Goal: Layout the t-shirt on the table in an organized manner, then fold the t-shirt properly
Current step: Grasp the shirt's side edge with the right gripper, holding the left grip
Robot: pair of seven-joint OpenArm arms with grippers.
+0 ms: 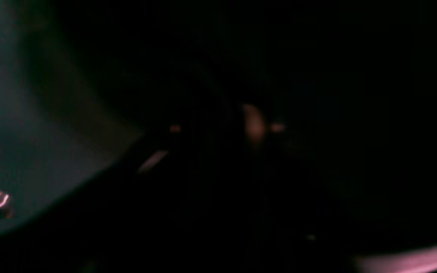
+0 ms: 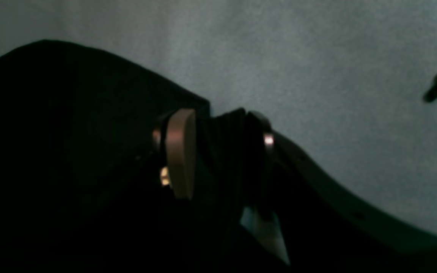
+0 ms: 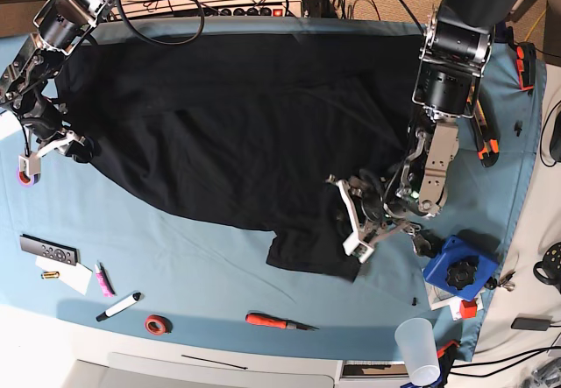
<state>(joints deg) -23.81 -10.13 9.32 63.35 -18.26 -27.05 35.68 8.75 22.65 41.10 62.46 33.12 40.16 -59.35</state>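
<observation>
A: Where does the t-shirt lie?

B: Spread across the upper and middle of the table in the base view. Its top edge runs near the far table edge. Its lower hem slants down to a sleeve at lower centre. Bare blue cloth lies below it.

A: What sits along that front strip?

B: A remote, a marker, a red tape roll and a red-handled screwdriver, all well apart from the shirt.

A: And the end effectors?

B: The right end effector, at the left edge of the base view, has its fingers part open around a bunched fold of black fabric; the right wrist view shows this. The left end effector sits over the sleeve at lower centre, fingers parted. Its wrist view is nearly black, so whether it grips fabric I cannot tell.
</observation>
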